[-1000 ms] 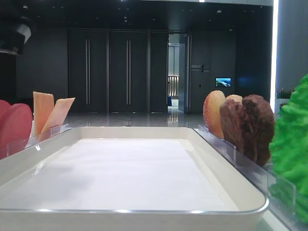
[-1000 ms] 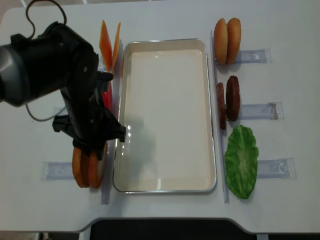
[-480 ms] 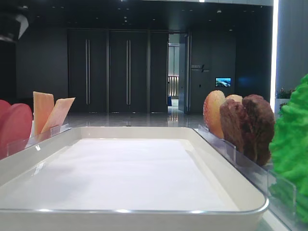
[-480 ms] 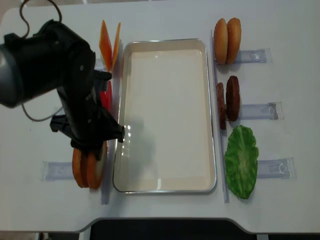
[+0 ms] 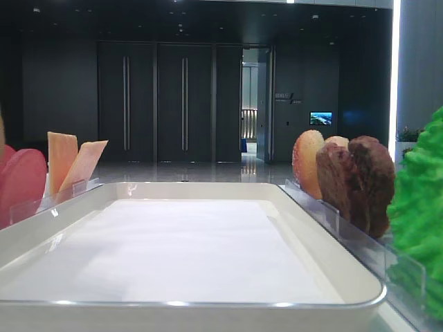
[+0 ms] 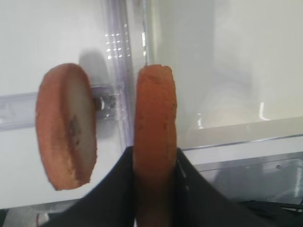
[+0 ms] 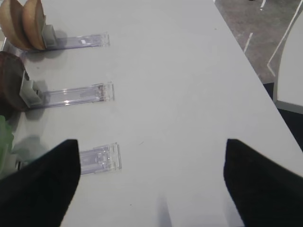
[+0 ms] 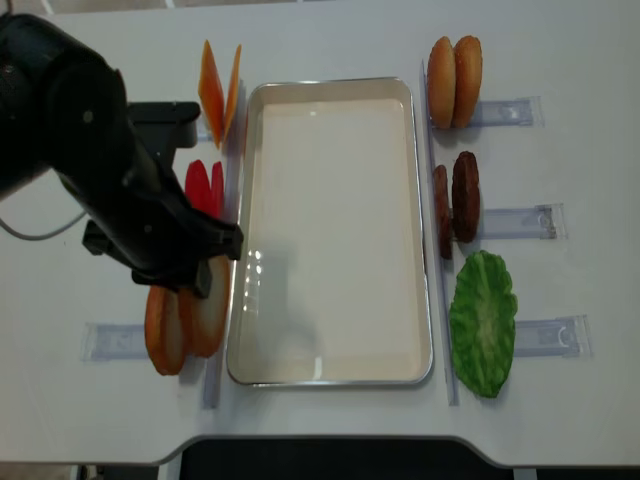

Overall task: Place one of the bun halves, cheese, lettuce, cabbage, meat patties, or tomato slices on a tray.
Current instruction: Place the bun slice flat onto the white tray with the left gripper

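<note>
I am seeing my left tool (image 6: 154, 198) clenched around one bun half (image 6: 154, 137), holding it on edge just left of the white tray (image 8: 420, 240), beside the other bun half (image 6: 66, 125) on the desk (image 8: 560, 60).

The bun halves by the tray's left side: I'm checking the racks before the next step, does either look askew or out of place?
One does. The golden-brown round bun half nearer the white rectangular tray leans toward it, gripped edge-on by the shut left gripper. The other bun half stands upright in its clear rack. Nothing looks spilled or damaged.
</note>
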`<state>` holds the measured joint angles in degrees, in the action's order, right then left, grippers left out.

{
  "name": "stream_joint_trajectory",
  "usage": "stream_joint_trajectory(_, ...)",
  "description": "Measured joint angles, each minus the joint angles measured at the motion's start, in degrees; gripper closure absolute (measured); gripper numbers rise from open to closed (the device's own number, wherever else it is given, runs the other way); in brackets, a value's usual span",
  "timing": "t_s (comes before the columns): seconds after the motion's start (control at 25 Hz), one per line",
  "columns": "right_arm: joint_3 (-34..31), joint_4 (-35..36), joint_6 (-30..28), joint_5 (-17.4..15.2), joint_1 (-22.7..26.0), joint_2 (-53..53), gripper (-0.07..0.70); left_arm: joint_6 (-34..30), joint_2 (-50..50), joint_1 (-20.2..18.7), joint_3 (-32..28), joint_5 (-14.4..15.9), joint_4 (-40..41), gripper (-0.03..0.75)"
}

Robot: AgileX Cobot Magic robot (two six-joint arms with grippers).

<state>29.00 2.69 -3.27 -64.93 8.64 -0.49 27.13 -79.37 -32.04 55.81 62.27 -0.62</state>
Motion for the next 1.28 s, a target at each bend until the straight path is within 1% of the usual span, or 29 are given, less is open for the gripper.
stream_joint_trajectory(0.12,0.0,0.0,0.0,0.0,0.0,0.0,0.047,-2.24,0.91,0.0,0.0,-3.7,-3.77,0.574)
stream_joint_trajectory(0.2,0.0,0.0,0.0,0.0,0.0,0.0,0.047,-4.89,0.93,0.0,-0.08,-6.83,-7.1,0.574)
stream_joint_trajectory(0.28,0.0,0.0,0.0,0.0,0.0,0.0,0.047,-7.77,0.93,0.0,-0.21,-10.6,-11.05,0.574)
stream_joint_trajectory(0.4,0.0,0.0,0.0,0.0,0.0,0.0,0.047,-13.38,0.93,0.78,-0.27,-16.41,-16.7,0.574)
stream_joint_trajectory(0.48,0.0,0.0,0.0,0.0,0.0,0.0,0.047,-17.97,0.5,1.55,-0.27,-18.97,-20.84,0.574)
stream_joint_trajectory(0.64,0.0,0.0,0.0,0.0,0.0,0.0,0.047,-27.13,-2.87,2.08,-0.48,-21.31,-28.99,0.574)
stream_joint_trajectory(0.8,0.0,0.0,0.0,0.0,0.0,0.0,0.047,-39.13,-6.6,2.68,-3.54,-25.55,-40.74,0.575)
stream_joint_trajectory(0.88,0.0,0.0,0.0,0.0,0.0,0.0,0.047,-44.29,-8.44,3.33,-5.36,-26.44,-45.25,0.575)
stream_joint_trajectory(1.08,0.0,0.0,0.0,0.0,0.0,0.0,0.047,-52.13,-13.02,4.05,-8.3,-28.46,-51.7,0.575)
stream_joint_trajectory(1.28,0.0,0.0,0.0,0.0,0.0,0.0,0.047,-59.86,-16.28,4.16,-8.48,-29.93,-58.07,0.576)
